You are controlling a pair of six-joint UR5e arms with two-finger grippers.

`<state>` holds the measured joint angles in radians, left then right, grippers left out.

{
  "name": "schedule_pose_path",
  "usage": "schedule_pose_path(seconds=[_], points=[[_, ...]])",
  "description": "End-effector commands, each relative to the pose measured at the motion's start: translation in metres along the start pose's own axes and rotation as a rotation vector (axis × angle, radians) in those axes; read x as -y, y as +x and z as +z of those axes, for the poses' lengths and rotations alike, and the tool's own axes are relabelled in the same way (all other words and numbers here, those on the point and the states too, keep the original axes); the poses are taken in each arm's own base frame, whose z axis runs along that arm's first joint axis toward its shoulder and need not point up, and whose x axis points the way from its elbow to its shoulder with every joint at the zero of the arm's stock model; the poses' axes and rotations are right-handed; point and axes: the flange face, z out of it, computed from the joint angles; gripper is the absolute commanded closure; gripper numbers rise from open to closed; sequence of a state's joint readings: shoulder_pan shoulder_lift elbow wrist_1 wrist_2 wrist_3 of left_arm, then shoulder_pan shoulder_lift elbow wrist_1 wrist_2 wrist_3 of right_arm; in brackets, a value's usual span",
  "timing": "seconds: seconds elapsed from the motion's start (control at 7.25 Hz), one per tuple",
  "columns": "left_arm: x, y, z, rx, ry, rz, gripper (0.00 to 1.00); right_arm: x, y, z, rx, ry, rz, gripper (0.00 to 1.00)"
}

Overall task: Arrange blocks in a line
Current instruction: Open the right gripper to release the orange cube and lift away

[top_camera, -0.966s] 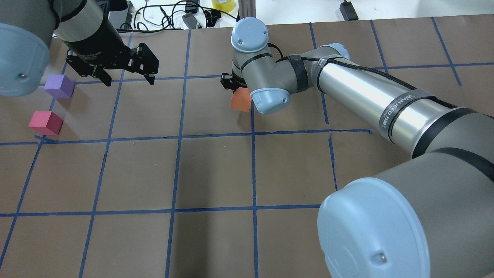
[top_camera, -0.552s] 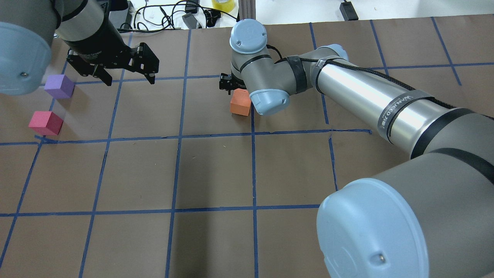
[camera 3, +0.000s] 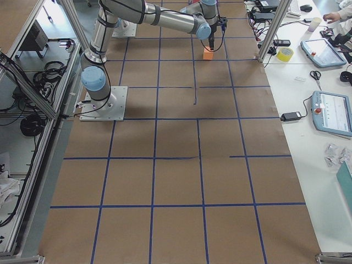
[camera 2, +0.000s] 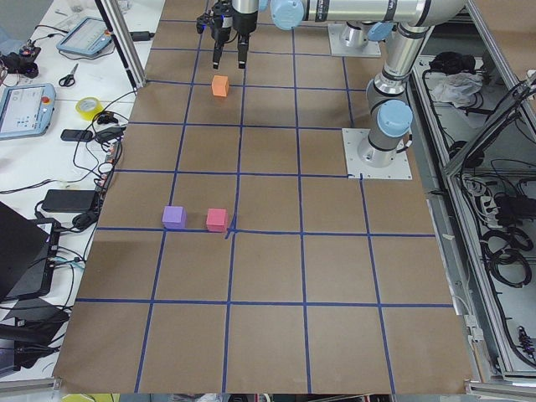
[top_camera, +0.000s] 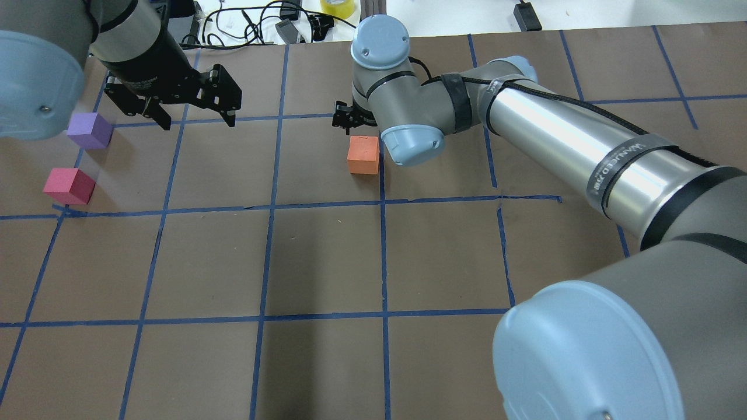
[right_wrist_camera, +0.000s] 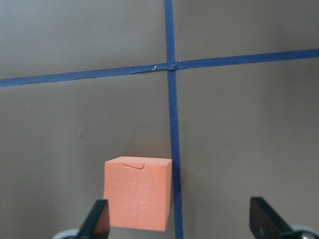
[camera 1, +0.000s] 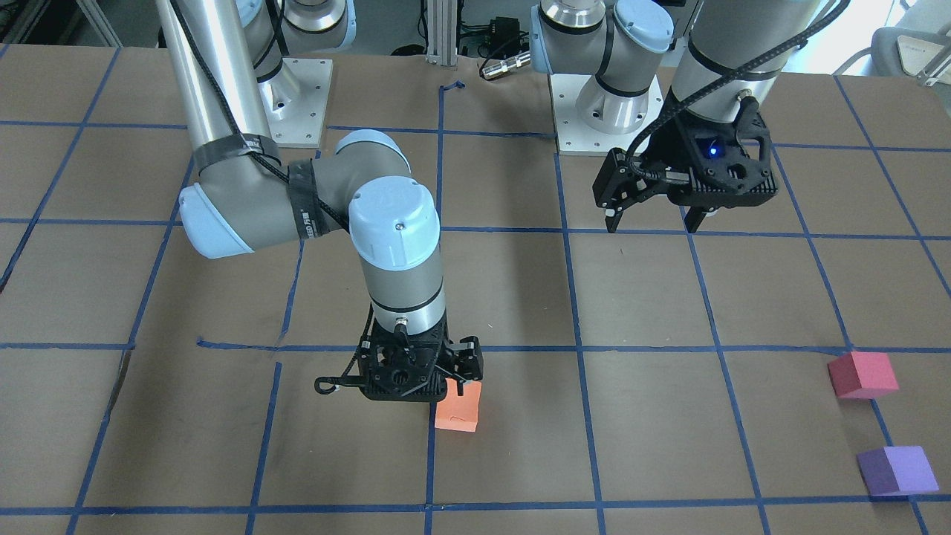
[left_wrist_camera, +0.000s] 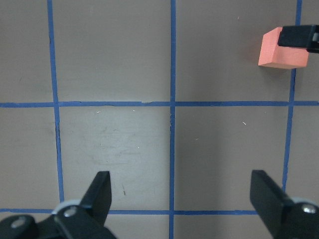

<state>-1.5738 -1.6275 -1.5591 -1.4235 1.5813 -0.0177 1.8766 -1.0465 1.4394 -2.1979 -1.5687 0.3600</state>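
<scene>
On the left side of the table the pinkish-red block [top_camera: 69, 185] lies nearer me and the purple block [top_camera: 90, 130] just beyond it, close together but not touching. A little to their right my left gripper [top_camera: 198, 122] hangs over bare table, wrist pointed straight down, jaws spread wide and holding nothing. Near the middle sits the orange block [top_camera: 363, 155], flat on the table [top_camera: 327, 256] and hard against a blue tape line [top_camera: 383, 245], well apart from the other two. My right arm reaches out long across the table with its wrist turned down, and the right gripper [right_wrist_camera: 182, 224] is raised above the far side of that block, jaws fully apart and gripping nothing. In the wrist view the cube lies off toward one finger instead of centred. I judge the line is not yet formed and the orange block is the piece just released. Next I would lift the right gripper further away, leaving the block on the table.
</scene>
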Motion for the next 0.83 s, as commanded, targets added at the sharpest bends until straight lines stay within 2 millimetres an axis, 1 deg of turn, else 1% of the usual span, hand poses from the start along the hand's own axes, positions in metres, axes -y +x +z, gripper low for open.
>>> schedule_pose_path(seconds=[0.0, 0.14, 0.28, 0.41, 0.55, 0.69], points=[[0.043, 0.003, 0.052, -0.005, 0.028, 0.017, 0.0, 0.003, 0.051, -0.067, -0.042, -0.054, -0.096, 0.0], [0.061, 0.009, 0.084, -0.012, 0.033, 0.025, 0.0, -0.001, 0.076, -0.096, -0.056, -0.108, -0.16, 0.0], [0.075, 0.026, 0.115, -0.016, 0.049, 0.04, 0.0, -0.005, 0.101, -0.125, -0.066, -0.134, -0.15, 0.0], [0.084, 0.054, 0.142, -0.021, 0.065, 0.064, 0.0, -0.009, 0.124, -0.147, -0.072, -0.161, -0.178, 0.0], [0.083, 0.097, 0.166, -0.028, 0.057, 0.079, 0.0, -0.016, 0.145, -0.17, -0.074, -0.187, -0.172, 0.0], [0.089, 0.125, 0.187, -0.041, 0.083, 0.093, 0.0, -0.03, 0.158, -0.191, -0.078, -0.198, -0.161, 0.0]])
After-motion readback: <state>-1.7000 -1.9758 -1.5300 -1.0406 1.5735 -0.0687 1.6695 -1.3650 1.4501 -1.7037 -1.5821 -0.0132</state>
